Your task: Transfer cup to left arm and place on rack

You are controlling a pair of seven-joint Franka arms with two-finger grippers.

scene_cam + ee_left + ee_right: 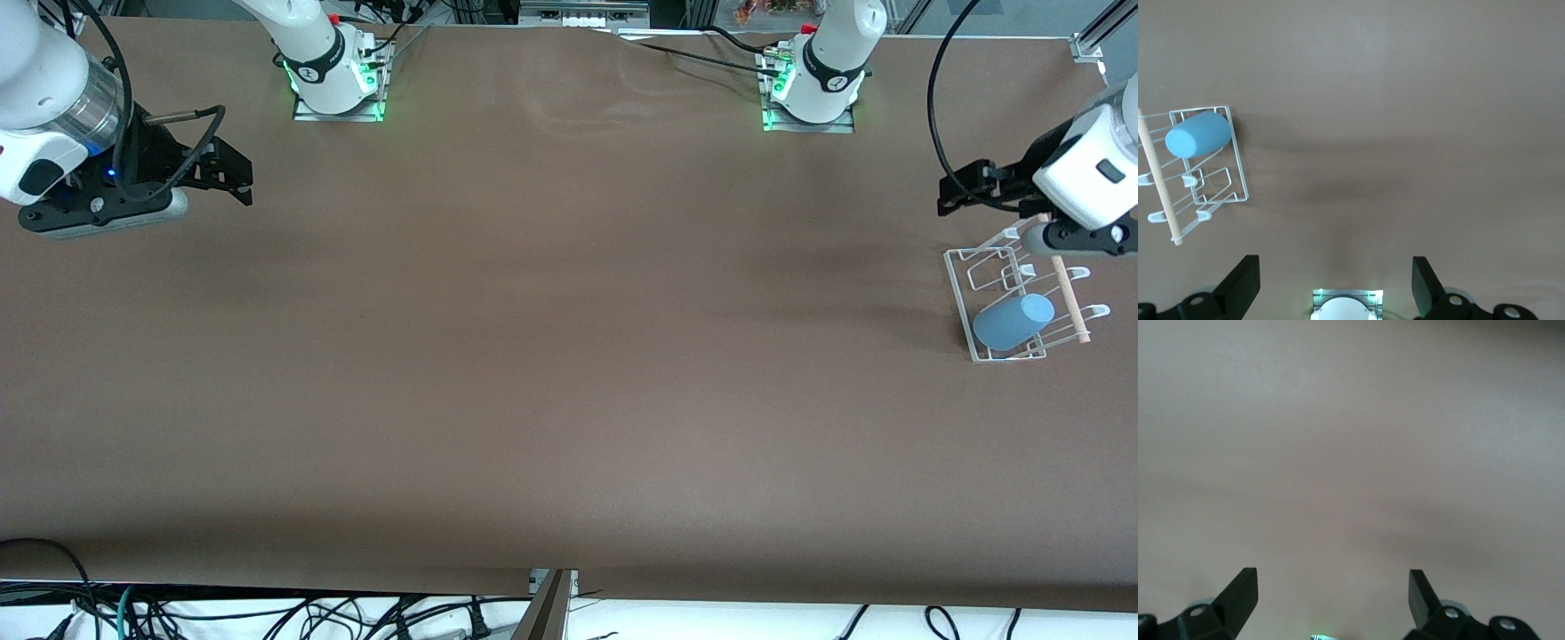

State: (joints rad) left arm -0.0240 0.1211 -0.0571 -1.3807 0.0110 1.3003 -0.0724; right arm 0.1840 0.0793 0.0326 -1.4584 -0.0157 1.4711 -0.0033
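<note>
The light-blue cup (1013,322) stands on the white wire rack (960,293) at the frame's right edge; the left gripper (956,191) and the right gripper (233,173) hang wide open and empty.

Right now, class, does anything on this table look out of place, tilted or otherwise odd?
Only mildly: the cup stands upside down on the rack rather than upright. Both grippers, left and right, hang open and empty above the table. Nothing spilled or damaged.
</note>
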